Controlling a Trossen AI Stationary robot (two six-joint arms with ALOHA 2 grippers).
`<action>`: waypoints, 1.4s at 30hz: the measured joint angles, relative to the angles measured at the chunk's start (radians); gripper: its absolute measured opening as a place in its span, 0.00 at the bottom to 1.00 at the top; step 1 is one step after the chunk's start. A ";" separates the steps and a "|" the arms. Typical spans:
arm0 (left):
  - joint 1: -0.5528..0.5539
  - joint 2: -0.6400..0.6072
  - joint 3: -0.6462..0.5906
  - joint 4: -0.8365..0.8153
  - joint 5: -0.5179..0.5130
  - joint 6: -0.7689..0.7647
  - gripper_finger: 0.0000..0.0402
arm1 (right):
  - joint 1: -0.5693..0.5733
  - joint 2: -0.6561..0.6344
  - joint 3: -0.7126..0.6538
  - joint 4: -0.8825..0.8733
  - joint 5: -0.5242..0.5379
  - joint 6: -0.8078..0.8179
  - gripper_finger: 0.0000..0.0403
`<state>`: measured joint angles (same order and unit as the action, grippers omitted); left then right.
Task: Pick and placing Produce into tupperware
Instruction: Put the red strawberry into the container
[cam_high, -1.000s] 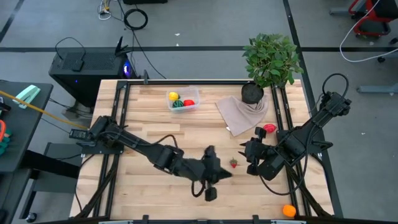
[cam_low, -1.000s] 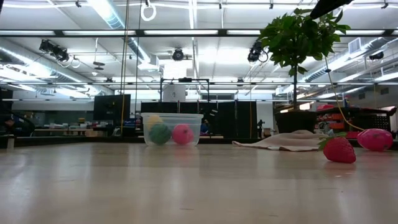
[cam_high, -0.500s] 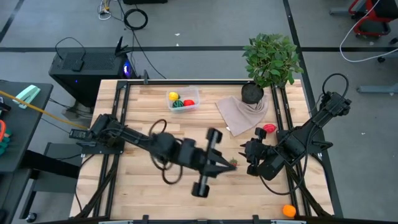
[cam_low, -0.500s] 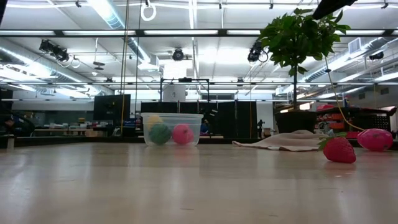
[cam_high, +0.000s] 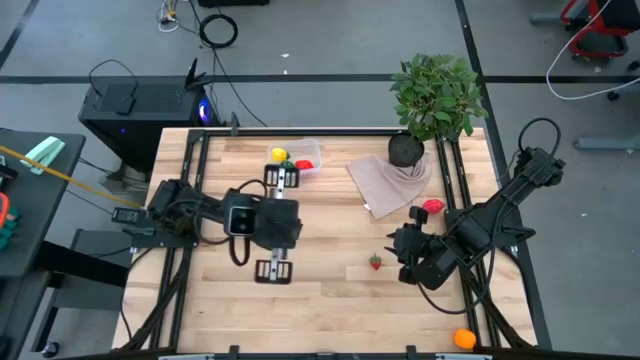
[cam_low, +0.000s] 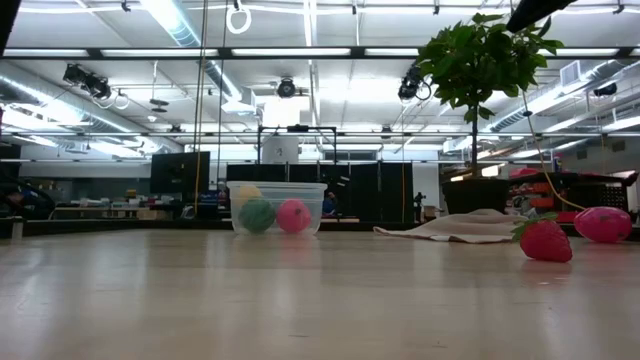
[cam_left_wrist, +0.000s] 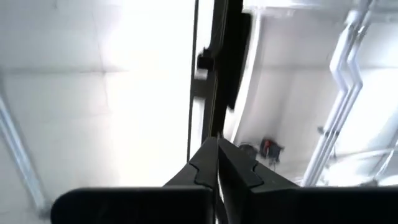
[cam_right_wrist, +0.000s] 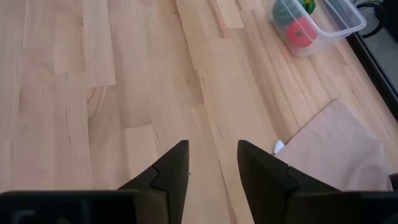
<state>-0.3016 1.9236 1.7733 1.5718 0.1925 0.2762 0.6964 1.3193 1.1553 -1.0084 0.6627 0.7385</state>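
L hand (cam_left_wrist: 217, 163) pressed together, raised; R hand (cam_right_wrist: 212, 163) spread nr strawberry (cam_high: 376, 262). No legible writing.

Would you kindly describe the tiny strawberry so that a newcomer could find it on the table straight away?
Start at the leafy potted plant at the table's far right corner and come forward past the beige cloth. The strawberry lies alone on bare wood, just left of the right tool. It is smaller than the red piece by the right rail and has a green cap.
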 joint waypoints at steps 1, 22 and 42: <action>0.004 -0.001 0.000 -0.003 0.006 0.010 0.03 | 0.000 0.000 0.000 0.000 -0.006 -0.010 0.36; 0.050 -0.526 -1.053 -0.003 -0.326 -0.056 0.01 | 0.000 0.000 0.000 0.006 -0.019 -0.020 0.36; 0.146 -0.839 -1.648 -0.421 -0.264 -0.421 0.04 | -0.079 0.000 0.000 0.164 0.017 0.159 0.36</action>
<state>-0.1553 1.0847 0.1256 1.1506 -0.0718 -0.1452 0.6172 1.3190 1.1557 -0.8443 0.6800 0.8977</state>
